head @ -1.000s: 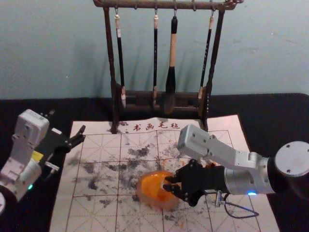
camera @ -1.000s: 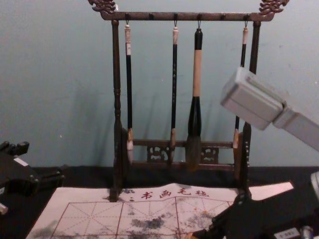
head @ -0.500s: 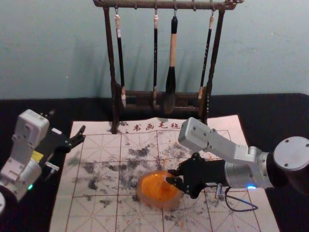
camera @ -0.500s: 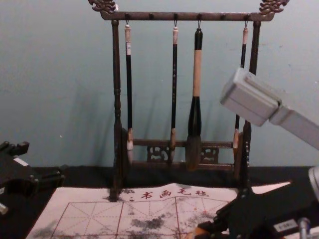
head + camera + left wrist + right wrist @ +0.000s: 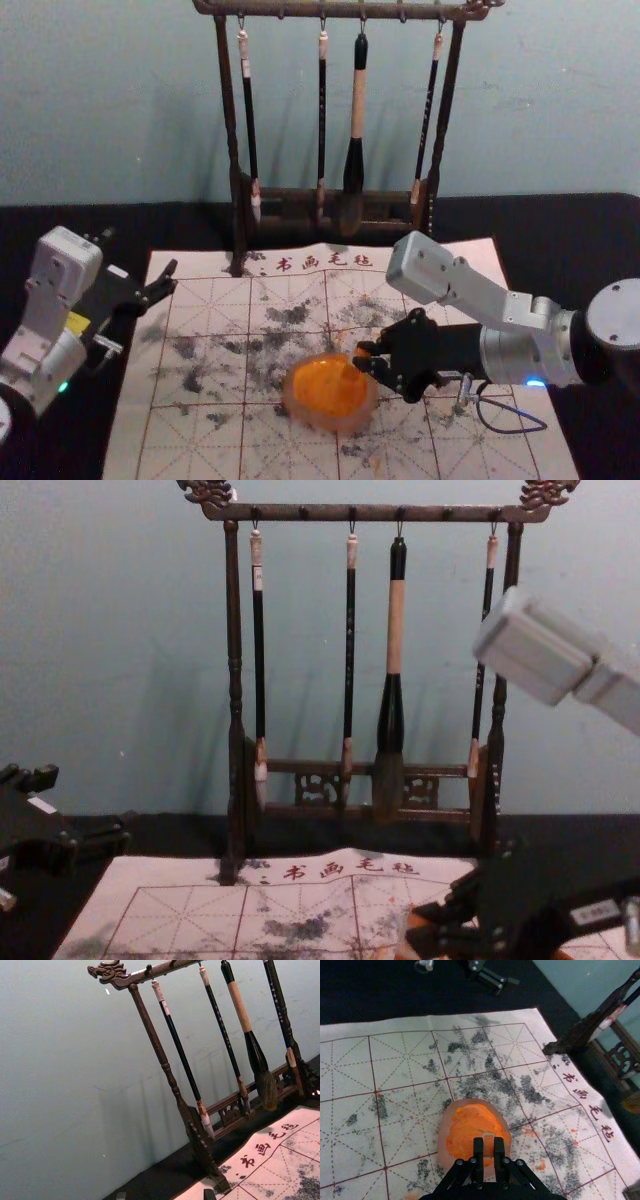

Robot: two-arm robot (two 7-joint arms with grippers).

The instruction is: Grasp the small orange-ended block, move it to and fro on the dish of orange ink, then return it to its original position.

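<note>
Over the right edge of the orange ink dish (image 5: 325, 395), my right gripper (image 5: 366, 358) is shut on the small block (image 5: 361, 350). In the right wrist view the block (image 5: 488, 1146) is pinched between both fingers of the right gripper (image 5: 488, 1149), its pale part showing in front of the orange ink (image 5: 472, 1127). From the chest, the block (image 5: 413, 922) looks orange and raised above the mat. My left gripper (image 5: 140, 254) is parked at the left, open and empty, with the fingertips of the left gripper (image 5: 165, 1195) wide apart at its wrist view's edge.
A white gridded mat (image 5: 200, 435) with grey stains and orange specks lies on the black table (image 5: 590, 225). Behind it stands a dark wooden rack (image 5: 232, 130) with several hanging brushes, including a thick one (image 5: 355, 150).
The right gripper has shifted rightward and toward the rack, carrying the block from over the ink's middle to the dish's right edge. The left arm has stayed still.
</note>
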